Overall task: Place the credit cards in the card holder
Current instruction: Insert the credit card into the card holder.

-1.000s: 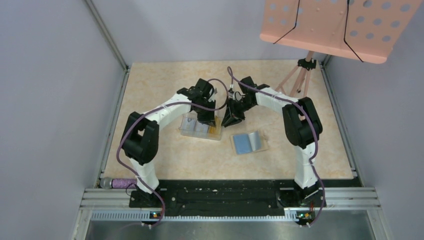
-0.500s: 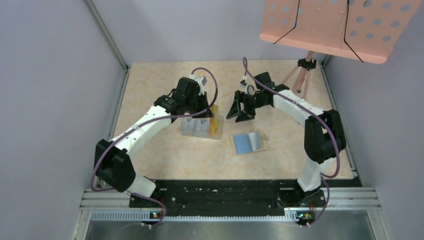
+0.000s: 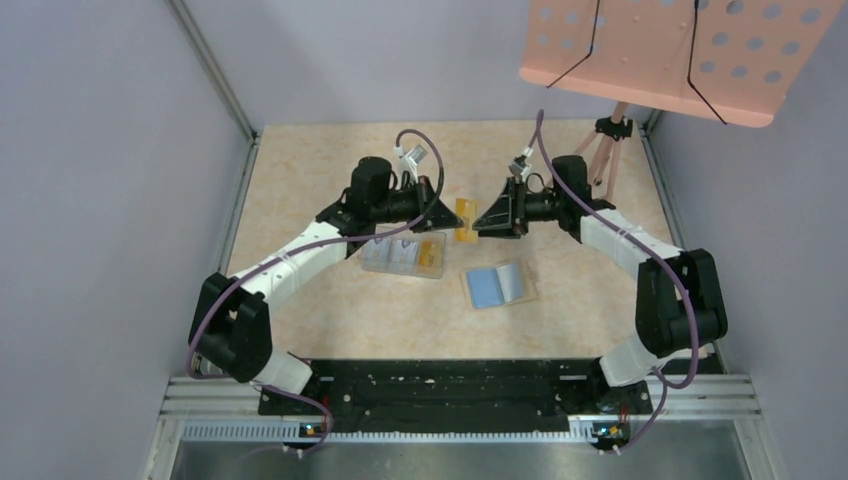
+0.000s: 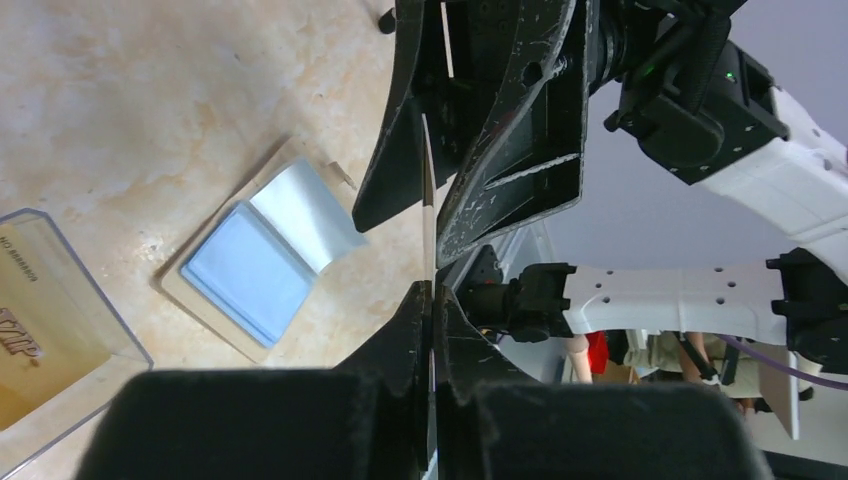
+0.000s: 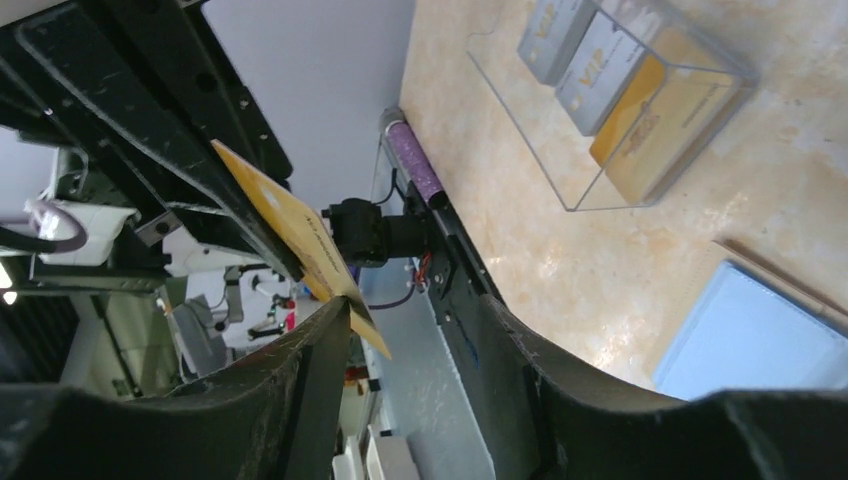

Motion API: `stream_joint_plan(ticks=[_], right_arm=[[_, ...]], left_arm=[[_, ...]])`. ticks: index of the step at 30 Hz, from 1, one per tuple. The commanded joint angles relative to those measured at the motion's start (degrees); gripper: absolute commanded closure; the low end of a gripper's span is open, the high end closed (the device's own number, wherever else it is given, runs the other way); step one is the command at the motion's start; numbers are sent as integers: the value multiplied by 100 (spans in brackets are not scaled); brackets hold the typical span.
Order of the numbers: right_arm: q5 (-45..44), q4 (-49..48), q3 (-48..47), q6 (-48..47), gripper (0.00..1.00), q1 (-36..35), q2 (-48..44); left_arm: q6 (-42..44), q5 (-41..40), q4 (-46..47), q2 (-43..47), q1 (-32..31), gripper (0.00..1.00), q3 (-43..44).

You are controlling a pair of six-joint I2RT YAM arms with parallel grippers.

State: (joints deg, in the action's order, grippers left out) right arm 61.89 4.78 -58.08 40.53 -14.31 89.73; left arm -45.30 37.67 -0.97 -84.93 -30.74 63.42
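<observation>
1. From above, the two arms meet over the middle of the table. A yellow card hangs in the air between the left gripper and the right gripper. The card holder lies open on the table with its blue lining up, a little nearer than the meeting point and apart from both grippers. The clear tray sits beside it, under the left arm.

2. In the left wrist view the card is edge-on, just a thin line. The left fingers are clenched on its near end. The right fingers stand spread on either side of the far end and don't visibly press it.

3. In the right wrist view, its own fingers are apart, with the card's corner close against one of them. The left arm's dark fingers pinch the other end. In the tray I can make out silvery cards and a second yellow card.

4. This looks to me like a hand-over, and that is where it could go wrong.
   - If the left lets go before the right has bitten, the card drops. A thin card lying flat on the table would be awkward to lift again.
   - If the right closes on only a corner, the card may twist and reach the holder's pocket skewed. It could then jam at the lip or shove the light holder across the table.
</observation>
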Motion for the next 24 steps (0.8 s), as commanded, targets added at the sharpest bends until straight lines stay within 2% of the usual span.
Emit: stream_joint_plan(ticks=[1, 8, 12, 14, 17, 20, 24], right_arm=[[622, -1590, 199, 828, 55, -15, -345], [883, -3000, 513, 1758, 77, -138, -392], [955, -3278, 542, 1907, 100, -218, -372], [929, -3133, 529, 1816, 100, -221, -360], [872, -2338, 393, 1256, 100, -209, -347], [631, -704, 59, 16, 100, -148, -289], [23, 1373, -284, -1589, 100, -22, -83]], left_arm=[[-463, 519, 1043, -34, -1, 100, -212], [-533, 557, 1183, -19, -1, 100, -343], [-541, 524, 1189, -20, -2, 100, -380], [-537, 457, 1148, -11, 3, 100, -411], [-493, 241, 891, 14, 3, 93, -465], [-454, 59, 686, 42, 1, 83, -578], [-462, -103, 572, -29, -6, 80, -767]])
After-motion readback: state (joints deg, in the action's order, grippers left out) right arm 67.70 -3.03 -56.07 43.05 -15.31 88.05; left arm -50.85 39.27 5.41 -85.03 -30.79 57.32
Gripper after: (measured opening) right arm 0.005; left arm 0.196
